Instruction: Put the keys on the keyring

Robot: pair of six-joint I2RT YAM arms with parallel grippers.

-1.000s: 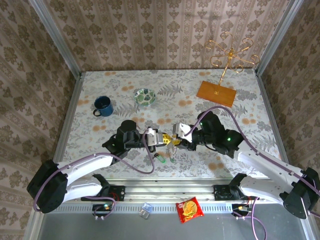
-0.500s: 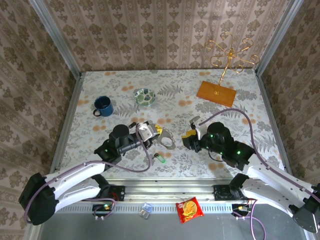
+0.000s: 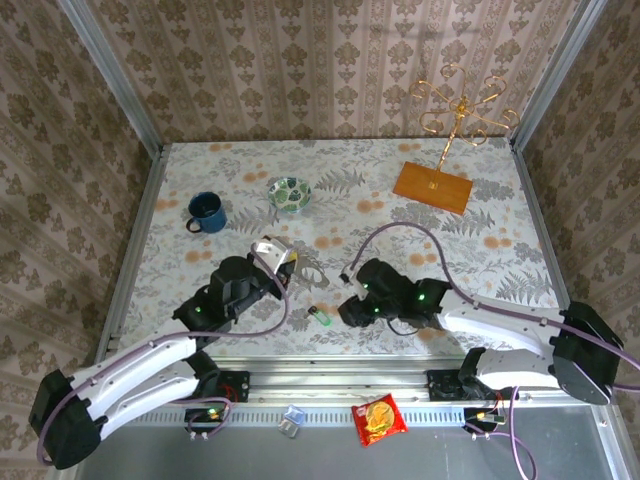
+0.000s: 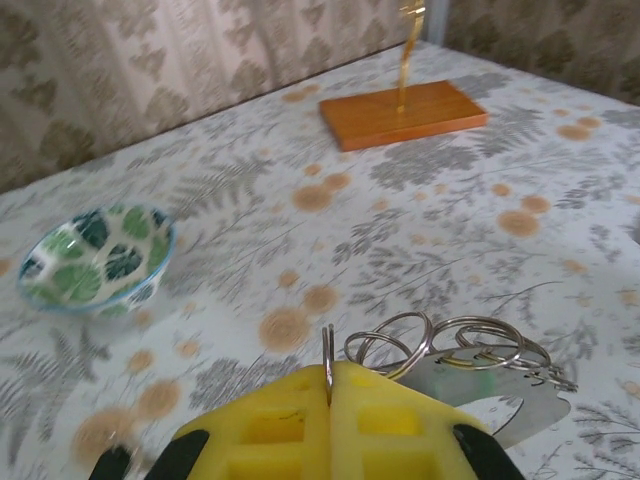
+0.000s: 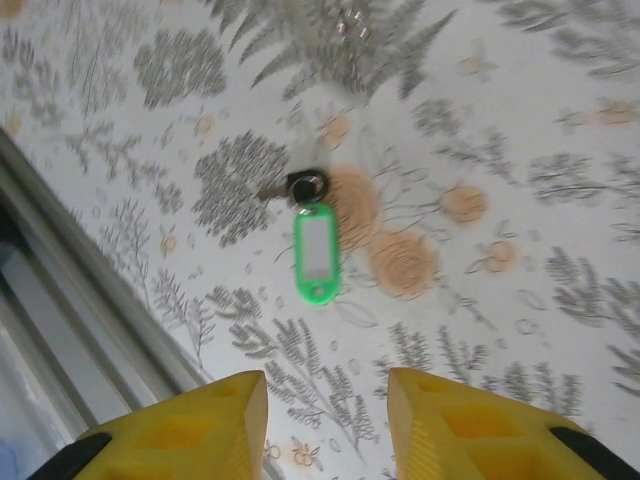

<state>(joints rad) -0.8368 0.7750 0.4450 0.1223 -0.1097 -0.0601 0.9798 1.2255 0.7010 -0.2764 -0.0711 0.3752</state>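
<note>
In the left wrist view my left gripper (image 4: pixel 330 395) is shut on the keyring (image 4: pixel 327 352), a thin grey metal ring pinched edge-on between the yellow pads (image 4: pixel 400 420). Several more linked rings and a flat metal tag (image 4: pixel 500 395) hang from it in the air. From above, the left gripper (image 3: pixel 287 262) sits left of centre. The keys (image 5: pixel 316 250) lie on the table: a bright green tag with a small dark key (image 5: pixel 303 186) at its far end. My right gripper (image 5: pixel 326 400) hovers open above them, nothing between its fingers. In the top view the right gripper (image 3: pixel 346 308) is just right of the green key (image 3: pixel 318 316).
A green-patterned bowl (image 3: pixel 289 192) and a blue mug (image 3: pixel 205 212) stand at the back left. A gold wire stand on an orange base (image 3: pixel 432 186) is at the back right. The table's metal front rail (image 5: pixel 60 260) runs close to the keys. A red snack packet (image 3: pixel 379 418) lies below the rail.
The two grippers have drawn apart. The left one pulled back and left, still shut on the keyring. The right one swung down over the green key, its jaws slightly wider.
</note>
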